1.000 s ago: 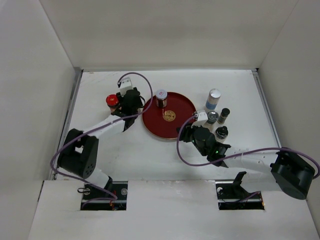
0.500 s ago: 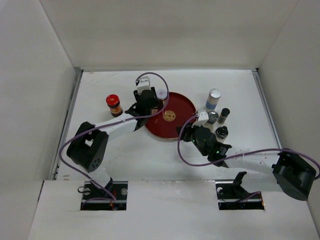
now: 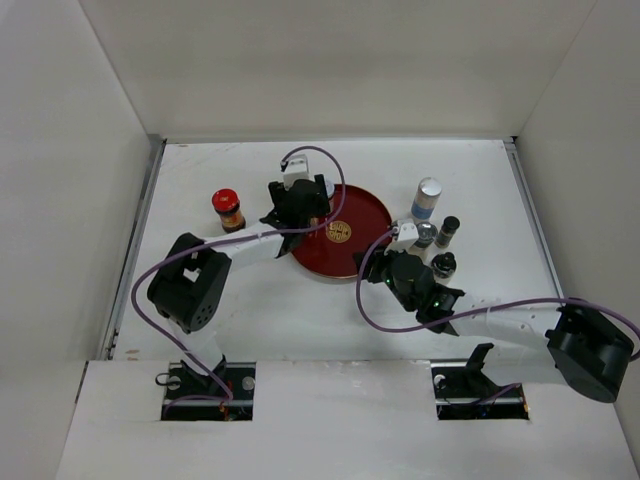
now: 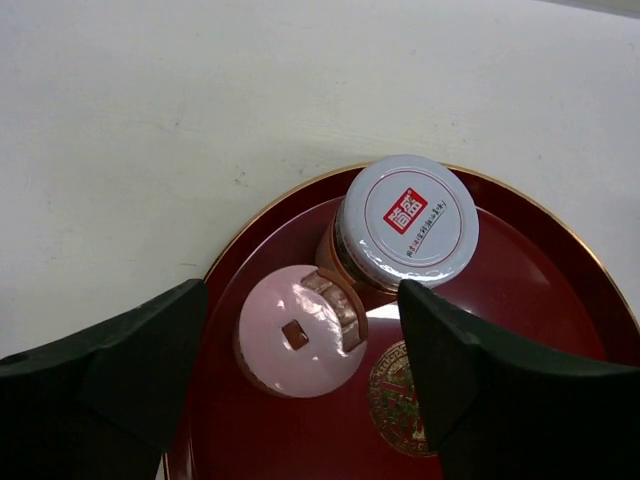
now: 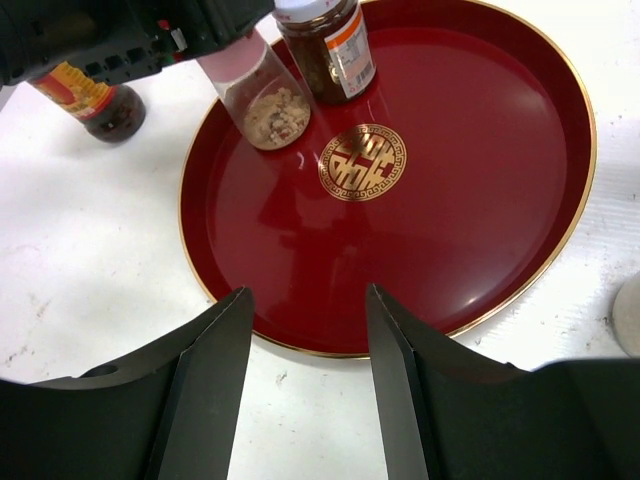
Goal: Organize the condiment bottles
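Pink-capped jar between parted left jaws

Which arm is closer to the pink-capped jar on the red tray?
Left. The left gripper hangs right over the pink-capped jar, open fingers either side; the right gripper sits at the near edge of the red tray.

White table, plain white walls on three sides, even light
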